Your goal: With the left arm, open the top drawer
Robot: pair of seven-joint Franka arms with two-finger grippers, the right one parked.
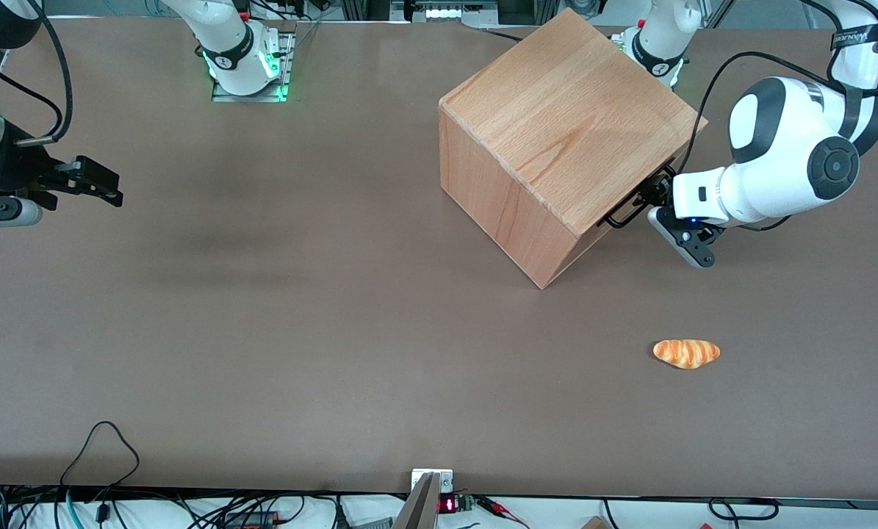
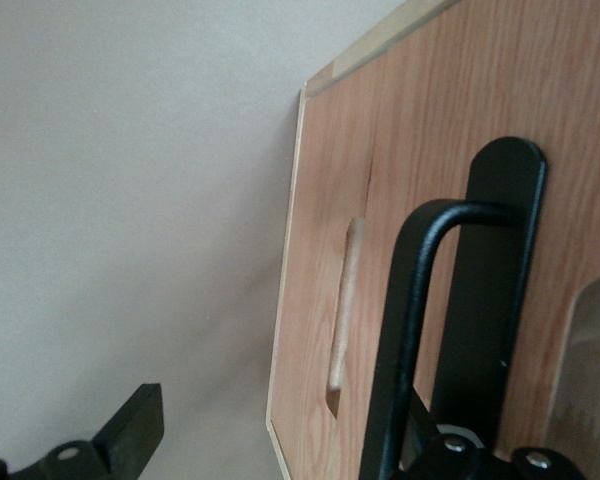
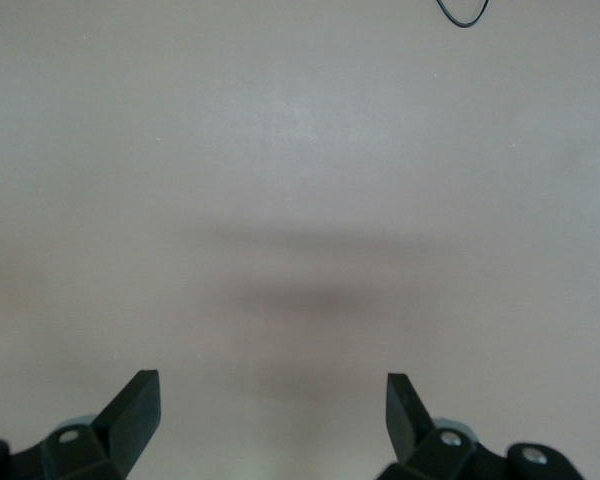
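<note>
**Gripper at the top drawer handle**

The wooden cabinet (image 1: 556, 139) stood on the brown table (image 1: 262, 330), turned at an angle. The left arm (image 1: 784, 158) reached its front, where the gripper (image 1: 648, 197) met the black handle (image 2: 410, 330) of the top drawer (image 1: 641, 198), fingers spread apart. A bread roll (image 1: 686, 353) lay nearer the front camera.

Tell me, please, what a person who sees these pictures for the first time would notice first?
Probably the big wooden cabinet, standing turned at an angle toward the working arm's end of the table. The white left arm reaches to its front, with the pincer at the black handle of the top drawer. A small orange bread roll lies alone, nearer the front camera.
</note>
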